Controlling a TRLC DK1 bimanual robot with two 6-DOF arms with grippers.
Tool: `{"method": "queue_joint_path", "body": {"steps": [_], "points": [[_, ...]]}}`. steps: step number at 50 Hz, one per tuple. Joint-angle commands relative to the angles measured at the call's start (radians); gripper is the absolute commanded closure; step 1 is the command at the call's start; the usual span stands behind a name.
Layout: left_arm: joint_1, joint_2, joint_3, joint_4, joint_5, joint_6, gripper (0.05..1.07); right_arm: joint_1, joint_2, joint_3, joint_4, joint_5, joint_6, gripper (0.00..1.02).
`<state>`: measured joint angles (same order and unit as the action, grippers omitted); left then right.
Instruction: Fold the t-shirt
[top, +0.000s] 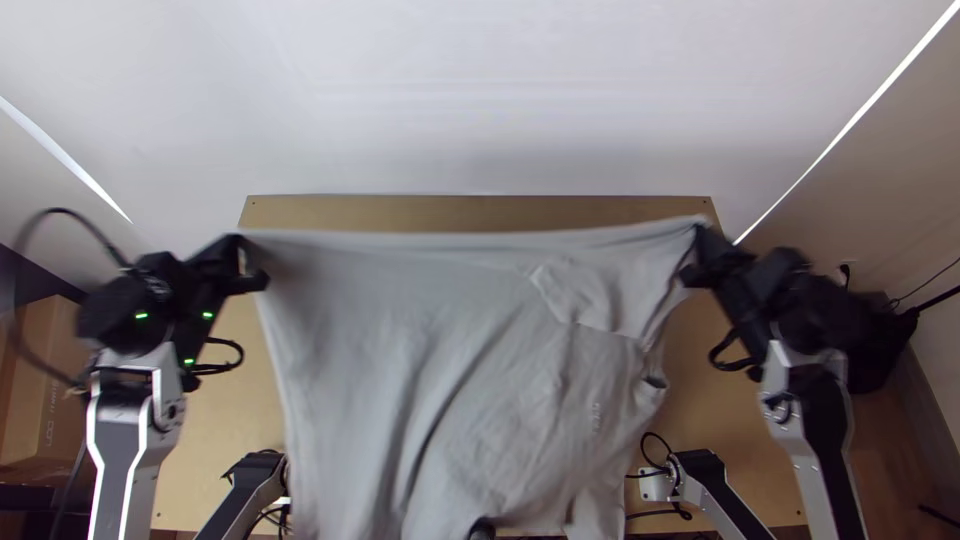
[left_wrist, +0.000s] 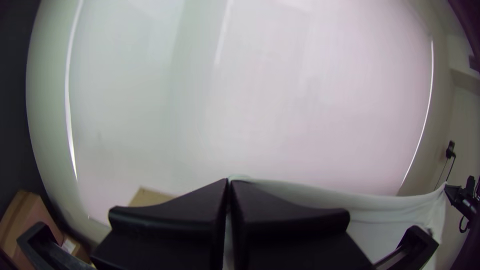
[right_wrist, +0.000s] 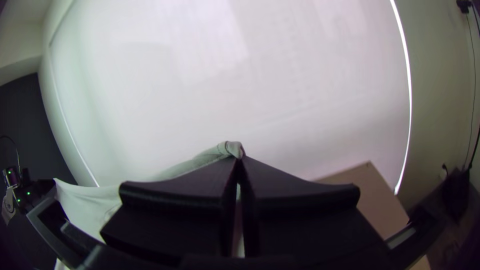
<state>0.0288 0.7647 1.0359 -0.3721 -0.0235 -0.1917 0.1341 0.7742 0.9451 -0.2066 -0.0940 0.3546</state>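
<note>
Between the two arms a light grey t-shirt (top: 430, 330) hangs stretched, its upper edge nearly straight and its lower part creased, reaching the near side. My left gripper (top: 250, 262) is shut on the shirt's upper left corner; in the left wrist view the two fingers of the left gripper (left_wrist: 229, 186) meet with cloth between the tips. At the upper right corner, my right gripper (top: 697, 255) is shut on the fabric. A small fold of cloth stands out above the tips of the right gripper (right_wrist: 239, 159) in the right wrist view.
The wooden table (top: 720, 420) lies under the shirt. The lower parts of my two arms (top: 245, 495), with cables, stand at its near edge, one on each side. A cardboard box (top: 35, 390) is at the far left, and a pale wall (top: 480, 90) rises behind the table.
</note>
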Motion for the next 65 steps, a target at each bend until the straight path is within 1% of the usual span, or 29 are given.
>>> {"method": "queue_joint_path", "body": {"steps": [1, 6, 11, 17, 22, 29, 40, 51, 65], "points": [[0.011, 0.004, -0.158, 0.090, 0.025, -0.017, 1.05, 0.018, 0.008, -0.167, 0.105, 0.020, 0.024, 1.00], [0.005, 0.099, -0.263, 0.177, 0.036, -0.018, 1.05, 0.019, 0.091, -0.278, 0.193, 0.020, 0.027, 1.00], [0.006, 0.217, -0.295, 0.277, 0.036, -0.020, 1.05, 0.012, 0.223, -0.325, 0.286, 0.022, 0.030, 1.00], [0.013, 0.375, -0.284, 0.378, 0.036, -0.009, 1.05, -0.002, 0.402, -0.312, 0.381, 0.020, 0.032, 1.00], [0.010, 0.505, -0.244, 0.430, 0.036, 0.001, 1.05, -0.005, 0.543, -0.262, 0.432, 0.020, 0.032, 1.00], [0.013, 0.690, -0.157, 0.473, 0.036, 0.003, 1.05, -0.018, 0.746, -0.149, 0.440, 0.020, 0.032, 1.00], [0.014, 0.918, -0.005, 0.493, 0.034, 0.001, 1.05, -0.027, 0.961, 0.017, 0.447, 0.020, 0.032, 1.00], [0.011, 1.087, 0.167, 0.476, 0.034, 0.005, 1.05, -0.041, 1.142, 0.195, 0.444, 0.023, 0.030, 1.00], [0.010, 1.268, 0.392, 0.403, 0.034, 0.009, 1.05, -0.067, 1.303, 0.400, 0.412, 0.025, 0.026, 1.00]]}}
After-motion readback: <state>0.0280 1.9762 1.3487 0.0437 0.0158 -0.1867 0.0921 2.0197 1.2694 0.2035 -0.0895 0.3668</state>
